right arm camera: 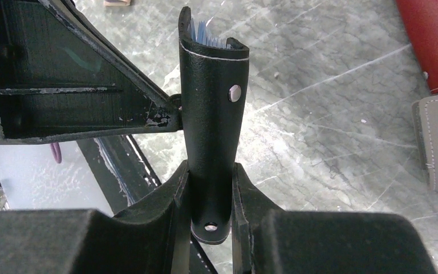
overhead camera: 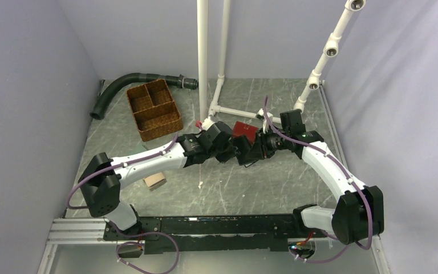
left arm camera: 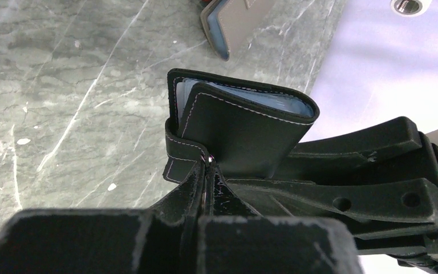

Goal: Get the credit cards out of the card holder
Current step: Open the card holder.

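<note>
Right gripper [right arm camera: 211,177] nearest lens: clamped on folded holder [right arm camera: 212,97], upright toward 12 o'clock, above table [right arm camera: 331,114]. Left gripper [left arm camera: 208,170] pinched shut on its flap edge, probably to peel it open. Cards not made out.

Folded card holder [right arm camera: 212,108] in right tool [right arm camera: 211,180]

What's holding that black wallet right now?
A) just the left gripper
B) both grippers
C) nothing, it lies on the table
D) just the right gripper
B: the wallet is pinched at one edge by the left gripper and clamped between the fingers of the right gripper.
</note>
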Controlling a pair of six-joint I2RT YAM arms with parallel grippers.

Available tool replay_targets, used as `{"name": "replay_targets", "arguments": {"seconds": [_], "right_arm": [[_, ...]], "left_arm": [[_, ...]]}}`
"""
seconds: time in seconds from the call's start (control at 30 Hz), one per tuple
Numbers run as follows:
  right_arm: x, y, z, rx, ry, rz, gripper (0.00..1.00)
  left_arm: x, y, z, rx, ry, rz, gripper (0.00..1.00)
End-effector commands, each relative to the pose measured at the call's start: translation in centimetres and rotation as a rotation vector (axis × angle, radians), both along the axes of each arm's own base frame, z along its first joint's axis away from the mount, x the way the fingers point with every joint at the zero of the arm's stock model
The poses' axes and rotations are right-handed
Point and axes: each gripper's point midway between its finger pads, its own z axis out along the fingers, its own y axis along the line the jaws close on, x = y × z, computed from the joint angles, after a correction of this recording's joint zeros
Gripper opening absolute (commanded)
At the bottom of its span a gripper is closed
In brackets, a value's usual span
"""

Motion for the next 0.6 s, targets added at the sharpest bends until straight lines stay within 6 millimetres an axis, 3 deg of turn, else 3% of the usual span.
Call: {"name": "replay_targets", "arguments": {"seconds": [0.0,0.27,0.47,0.5,0.53,0.57], "right_arm": [[-0.2,0.5,2.6,0.051,-0.097,0.044,0.00],[-0.2,0.4,2.8,0.058,-0.099,0.045,0.00],[-2.0,1.2,4.1,0.147,-0.118,0.182,0.00],[-2.4,1.3,4.6,0.168,-0.128,0.217,0.00],[-2.8,1.4,5.0,0.188,-0.136,0.246,0.00],[-3.2,1.5,5.4,0.211,-0.142,0.272,0.00]], "left_arm": [[-0.3,3.9,-1.8,0.108,-0.018,0.057,0.00],[-1.3,6.1,-2.4,0.097,-0.055,0.046,0.00],[-2.8,5.9,-2.1,0.016,-0.205,-0.177,0.02],[-3.0,5.8,-1.6,-0.018,-0.253,-0.228,0.11],[-3.3,6.1,-0.9,-0.048,-0.294,-0.257,0.31],[-3.4,6.2,-0.5,-0.073,-0.330,-0.276,0.42]]}}
